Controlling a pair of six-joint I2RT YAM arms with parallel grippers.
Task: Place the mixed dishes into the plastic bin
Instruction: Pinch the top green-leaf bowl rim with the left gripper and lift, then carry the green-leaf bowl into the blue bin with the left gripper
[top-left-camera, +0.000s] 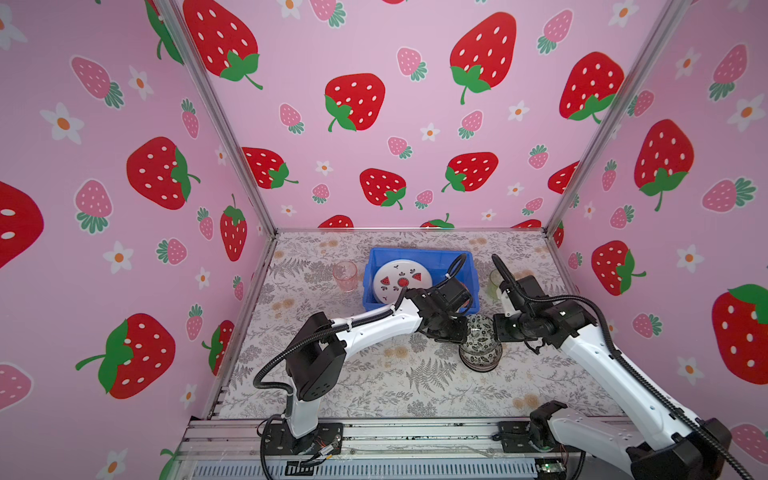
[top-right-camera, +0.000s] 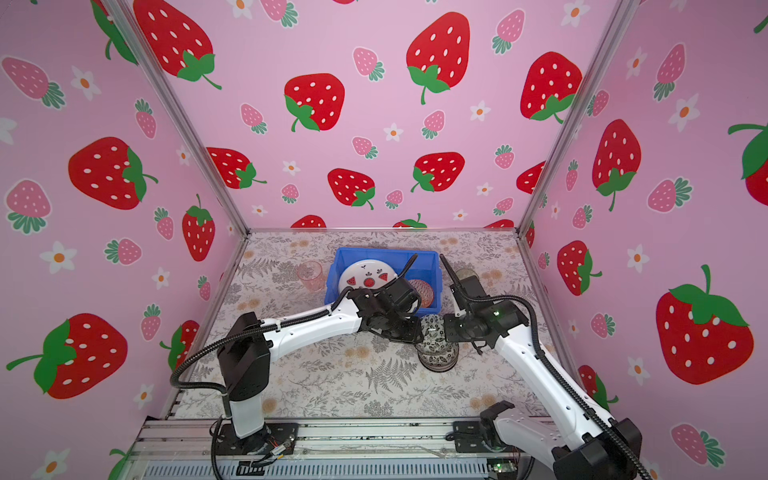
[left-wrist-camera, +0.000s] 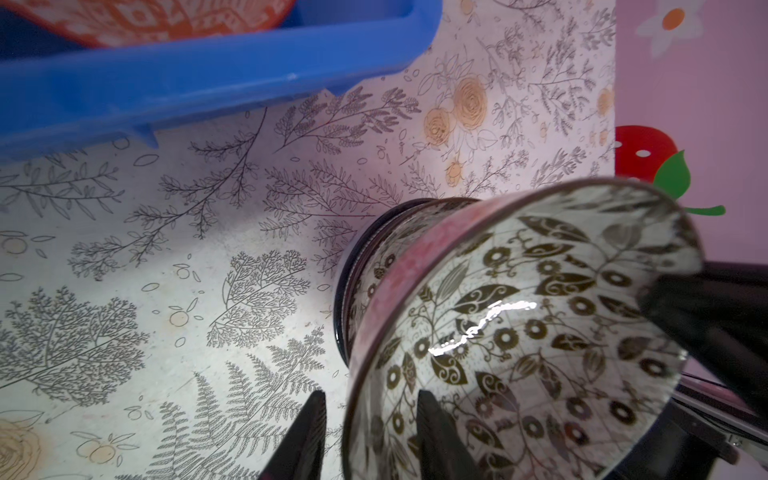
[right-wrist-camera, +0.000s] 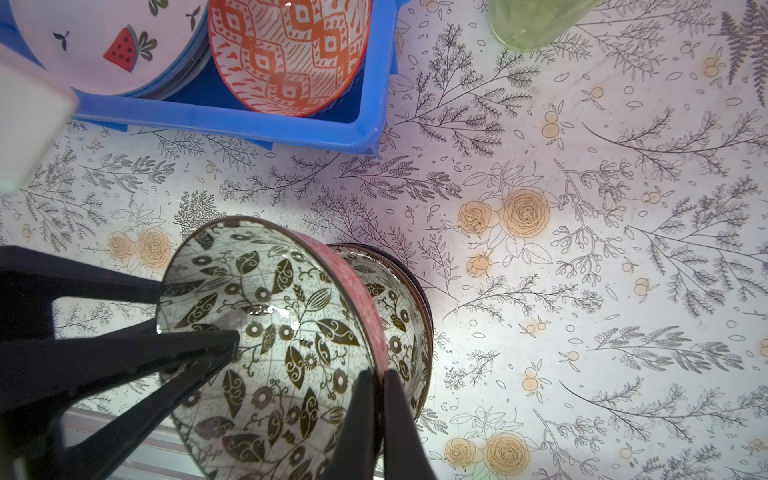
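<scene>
While your right gripper (right-wrist-camera: 380, 415) holds: clamped on leaf-print bowl (right-wrist-camera: 270, 332) rim, tipped over lower bowl (top-left-camera: 480, 357).
Left gripper (left-wrist-camera: 370, 395): jaws apart, astride opposite rim, likely for handover.

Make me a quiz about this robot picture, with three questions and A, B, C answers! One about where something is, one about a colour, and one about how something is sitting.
1. Where is the pink cup?
A. on the table beside the blue bin
B. inside the bin
C. in a gripper

2. What colour is the bowl inside the bin?
A. green
B. purple
C. orange-red and white

3. How is the leafy bowl sitting?
A. upside down on the table
B. tipped up, its rim pinched by the right gripper
C. flat inside the bin

Answers:
1 A: in both top views the cup stands on the table next to the bin.
2 C: the right wrist view shows its orange-red pattern.
3 B: the right wrist view shows the bowl tilted with the fingers closed on its rim.
</scene>
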